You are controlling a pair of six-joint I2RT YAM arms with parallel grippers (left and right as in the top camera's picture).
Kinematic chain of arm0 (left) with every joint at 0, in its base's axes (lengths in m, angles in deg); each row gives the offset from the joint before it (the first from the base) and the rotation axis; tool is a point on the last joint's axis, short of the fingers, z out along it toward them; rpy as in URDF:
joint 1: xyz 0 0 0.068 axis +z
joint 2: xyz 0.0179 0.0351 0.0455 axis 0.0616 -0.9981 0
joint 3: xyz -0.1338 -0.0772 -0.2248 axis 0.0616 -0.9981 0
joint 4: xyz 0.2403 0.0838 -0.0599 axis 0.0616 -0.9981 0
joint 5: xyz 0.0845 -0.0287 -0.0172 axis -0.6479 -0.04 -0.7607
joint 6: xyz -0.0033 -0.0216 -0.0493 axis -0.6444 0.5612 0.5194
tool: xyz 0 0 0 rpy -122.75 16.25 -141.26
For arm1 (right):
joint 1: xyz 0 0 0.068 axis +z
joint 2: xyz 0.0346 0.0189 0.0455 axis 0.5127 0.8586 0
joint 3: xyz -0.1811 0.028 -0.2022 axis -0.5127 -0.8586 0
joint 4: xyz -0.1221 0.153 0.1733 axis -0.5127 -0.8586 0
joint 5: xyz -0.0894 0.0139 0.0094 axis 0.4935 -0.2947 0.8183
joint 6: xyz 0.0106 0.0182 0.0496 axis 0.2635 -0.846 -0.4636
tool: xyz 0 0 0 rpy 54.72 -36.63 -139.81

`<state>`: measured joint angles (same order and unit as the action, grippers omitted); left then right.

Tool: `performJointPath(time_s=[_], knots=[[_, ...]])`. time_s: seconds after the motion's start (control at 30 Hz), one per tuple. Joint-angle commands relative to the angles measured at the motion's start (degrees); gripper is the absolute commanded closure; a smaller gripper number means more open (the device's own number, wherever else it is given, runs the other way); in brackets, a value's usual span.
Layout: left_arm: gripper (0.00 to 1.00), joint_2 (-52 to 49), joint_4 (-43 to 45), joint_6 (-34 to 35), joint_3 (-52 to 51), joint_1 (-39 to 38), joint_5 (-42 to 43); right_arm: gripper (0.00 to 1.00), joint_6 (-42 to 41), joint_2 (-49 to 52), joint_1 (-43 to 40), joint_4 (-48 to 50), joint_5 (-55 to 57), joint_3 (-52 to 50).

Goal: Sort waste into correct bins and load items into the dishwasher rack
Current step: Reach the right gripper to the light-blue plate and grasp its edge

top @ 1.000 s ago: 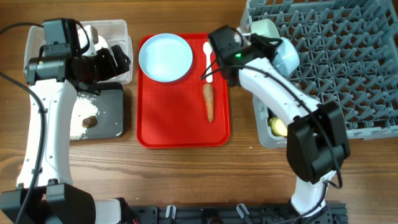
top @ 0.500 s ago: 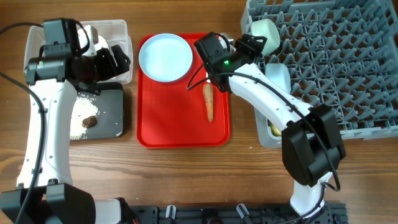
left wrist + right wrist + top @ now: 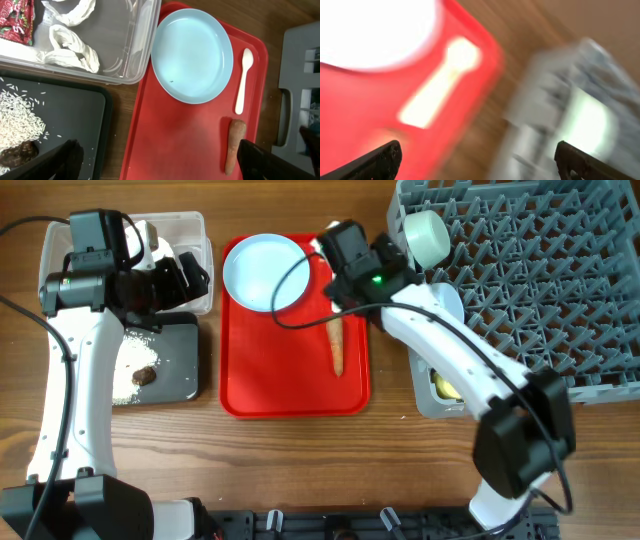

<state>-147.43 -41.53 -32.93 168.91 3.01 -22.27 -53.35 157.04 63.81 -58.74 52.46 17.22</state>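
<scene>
**Spoon pickup: a thin target among close neighbours**

The spoon [image 3: 244, 80] lies flat in the 1 o'clock corner of the red tray [image 3: 190, 145], with its scoop toward 12 and its handle toward 6. The plate [image 3: 192, 55] sits just beside it at 9 o'clock. The carrot [image 3: 234, 145] starts just past the handle end at 6 o'clock, and the tray's raised edge runs close by at 3 o'clock.

The right gripper [image 3: 480, 160] hangs over this corner with its jaws wide and nothing between them. Its own camera view is badly blurred, so its height above the spoon cannot be told.

The likely trouble is the spoon's flatness. Fingers coming down may meet the tray first and skid, shoving the spoon under the plate's rim or against the tray's edge. Jaws this wide may also take in the carrot's tip, and then waste would travel with the cutlery. A pinch near one end would probably let the spoon swing and drop on the way.

The rack [image 3: 540, 280] stands at 3 o'clock with a bowl [image 3: 425, 237] at its 10 o'clock corner. A hurried swing could knock that bowl, and a slim spoon may slip between the pegs.

The left gripper [image 3: 165, 160], wide and empty, hovers by the clear tub [image 3: 190, 230], well apart at 9 o'clock. It becomes a hazard only if it reaches for the carrot at the same time.
</scene>
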Motion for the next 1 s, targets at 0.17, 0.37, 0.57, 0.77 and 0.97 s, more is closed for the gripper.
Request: performJointPath(time_s=[0.17,0.37,0.57,0.77,0.97], knots=[[0.0,-0.22,-0.02,-0.09,0.48,0.17,-0.35,0.18,-11.87,-2.38,0.35,8.07,-48.94,1.46],[0.0,-0.22,-0.02,-0.09,0.48,0.17,-0.35,0.37,-45.33,-2.16,0.5,12.57,-18.69,1.4],[0.0,-0.22,-0.02,-0.09,0.48,0.17,-0.35,0.44,-53.05,1.79,1.16,19.85,-7.65,1.4],[0.0,-0.22,-0.02,-0.09,0.48,0.17,-0.35,0.55,-62.31,13.25,1.16,24.04,-10.36,1.42],[0.0,-0.22,-0.02,-0.09,0.48,0.17,-0.35,0.58,-67.01,20.46,1.14,25.0,-12.66,1.42]])
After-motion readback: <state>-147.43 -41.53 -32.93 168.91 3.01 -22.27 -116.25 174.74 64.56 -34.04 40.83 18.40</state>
